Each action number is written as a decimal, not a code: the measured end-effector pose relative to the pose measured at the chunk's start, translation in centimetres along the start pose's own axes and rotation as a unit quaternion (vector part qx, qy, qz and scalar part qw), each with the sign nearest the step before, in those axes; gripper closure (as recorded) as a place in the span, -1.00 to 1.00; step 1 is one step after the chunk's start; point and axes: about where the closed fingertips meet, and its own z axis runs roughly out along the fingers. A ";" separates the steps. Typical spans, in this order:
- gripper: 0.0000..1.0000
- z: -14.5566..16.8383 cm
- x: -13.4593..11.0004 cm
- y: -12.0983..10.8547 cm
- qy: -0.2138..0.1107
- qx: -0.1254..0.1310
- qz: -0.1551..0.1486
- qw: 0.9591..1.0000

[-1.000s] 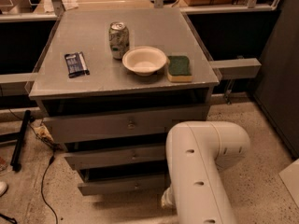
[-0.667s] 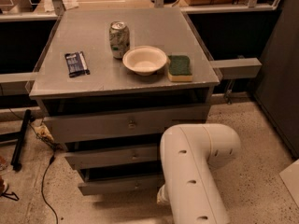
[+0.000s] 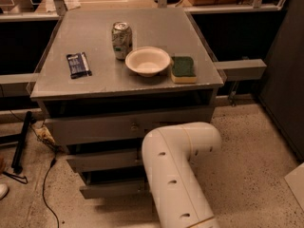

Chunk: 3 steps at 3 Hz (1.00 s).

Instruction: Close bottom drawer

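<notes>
Camera view: bottom drawer (image 3: 110, 189) is lowest of three grey fronts. Dark gap above it, so likely ajar. White arm (image 3: 176, 175) bends down across its right end. Gripper hidden behind arm, state cannot tell. Step: reaching drawer front. Next: straight inward push.

Three drawers (image 3: 128, 126) (image 3: 102, 160) (image 3: 111, 189), one can (image 3: 121, 39), one bowl (image 3: 147, 61), one sponge (image 3: 183, 68), one packet (image 3: 78, 64), one arm (image 3: 178, 170) hiding the jaws

White arm (image 3: 176, 175) in foregrd, rising from bottom edge at centre-right, bent at rounded elbow, short upper link pointing right, small holes along lower link, tool out of sight, position can't be told
</notes>
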 end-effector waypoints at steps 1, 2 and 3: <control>1.00 0.0 -1.5 1.4 -0.019 0.002 0.002 1.000; 1.00 -0.1 -2.9 3.5 -0.031 0.002 -0.004 1.000; 1.00 -0.1 -3.8 5.0 -0.039 0.001 -0.009 0.999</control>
